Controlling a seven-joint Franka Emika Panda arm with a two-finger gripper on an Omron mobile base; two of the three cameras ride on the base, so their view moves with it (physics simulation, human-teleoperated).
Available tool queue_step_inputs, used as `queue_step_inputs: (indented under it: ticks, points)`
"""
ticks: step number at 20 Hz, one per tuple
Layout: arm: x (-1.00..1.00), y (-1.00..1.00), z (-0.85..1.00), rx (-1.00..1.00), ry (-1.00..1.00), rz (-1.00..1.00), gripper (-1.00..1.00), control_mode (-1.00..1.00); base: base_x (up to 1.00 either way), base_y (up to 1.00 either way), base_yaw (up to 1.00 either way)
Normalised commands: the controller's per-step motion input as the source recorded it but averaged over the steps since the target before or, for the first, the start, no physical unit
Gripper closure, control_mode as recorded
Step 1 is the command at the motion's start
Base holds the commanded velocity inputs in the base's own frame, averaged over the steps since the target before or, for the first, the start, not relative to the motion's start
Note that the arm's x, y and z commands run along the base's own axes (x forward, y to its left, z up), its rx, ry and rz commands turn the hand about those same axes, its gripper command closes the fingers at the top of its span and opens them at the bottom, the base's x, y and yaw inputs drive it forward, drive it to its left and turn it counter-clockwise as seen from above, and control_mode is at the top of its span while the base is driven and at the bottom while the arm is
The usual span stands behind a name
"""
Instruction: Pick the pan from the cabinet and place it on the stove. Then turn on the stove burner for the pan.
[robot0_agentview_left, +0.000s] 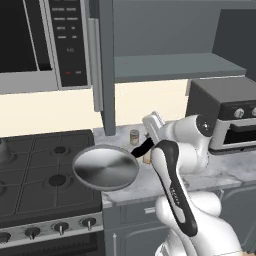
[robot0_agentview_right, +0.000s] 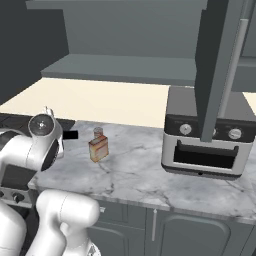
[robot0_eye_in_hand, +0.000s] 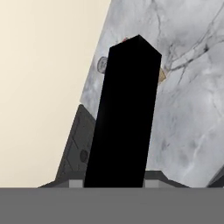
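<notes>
The pincer (robot0_agentview_left: 148, 143) is closed on the pan's black handle. The pan (robot0_agentview_left: 105, 167) hangs tilted in the air over the stove's (robot0_agentview_left: 45, 170) right edge, beside the marble table (robot0_agentview_left: 225, 170).

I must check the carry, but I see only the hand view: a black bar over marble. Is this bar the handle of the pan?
Observer: Yes. In the left base view the pan hangs from the gripper by its black handle.
Operator: Is the pan over the stove?
Observer: Its left part is over the stove, its right part over the marble counter.
Operator: Is it level?
Observer: No, it tilts, its inner face turned towards the camera.
Operator: Anything near it?
Observer: A small tin can stands on the counter behind it.
</notes>
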Motion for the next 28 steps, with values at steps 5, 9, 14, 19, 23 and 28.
queue_step_inputs:
  ticks: [5,9,14,19,23,28]
  points:
    - [0.16,0.44,-0.49,0.01,-0.05,0.0,1.0,-1.0,0.0,0.0,0.0]
    - [0.15,0.34,-0.44,0.04,-0.1,0.0,1.0,-1.0,0.0,0.0,0.0]
    - [0.17,0.28,-0.4,0.04,-0.12,0.0,1.0,-1.0,0.0,0.0,0.0]
    - [0.14,0.28,-0.36,0.0,-0.07,-0.01,1.0,-1.0,0.0,0.0,0.0]
    - [0.16,0.29,-0.26,0.0,0.0,-0.02,1.0,-1.0,0.0,0.0,0.0]
    - [0.22,0.37,-0.13,0.0,0.02,-0.02,1.0,-1.0,0.0,0.0,0.0]
